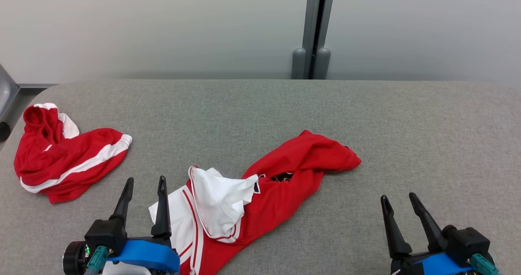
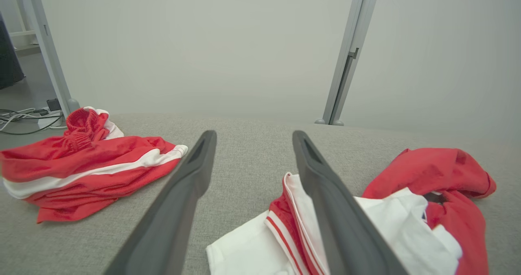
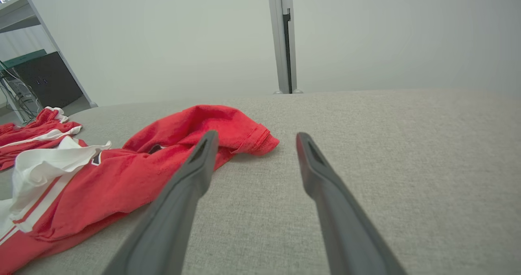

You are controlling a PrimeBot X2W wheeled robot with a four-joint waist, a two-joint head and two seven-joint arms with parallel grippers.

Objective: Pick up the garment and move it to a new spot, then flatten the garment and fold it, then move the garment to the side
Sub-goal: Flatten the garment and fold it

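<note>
Where the head view looks down, the garment [image 1: 285,173] lies crumpled on the worktop [image 1: 407,124], its near end cut off below, beside the left gripper [image 1: 145,181], fingers apart. The right gripper [image 1: 398,197], also spread, stands well clear. Left wrist view: one finger hides some white cloth. Right wrist view: garment runs off left.

You are looking at a grey, cloth-covered table [image 1: 407,120]. A crumpled red and white garment [image 1: 293,173] is lying near the middle of it, running from 7 o'clock up toward 2 o'clock. A second red garment with white stripes [image 1: 69,161] is sitting in a heap at 9 o'clock, well apart from the first.
</note>
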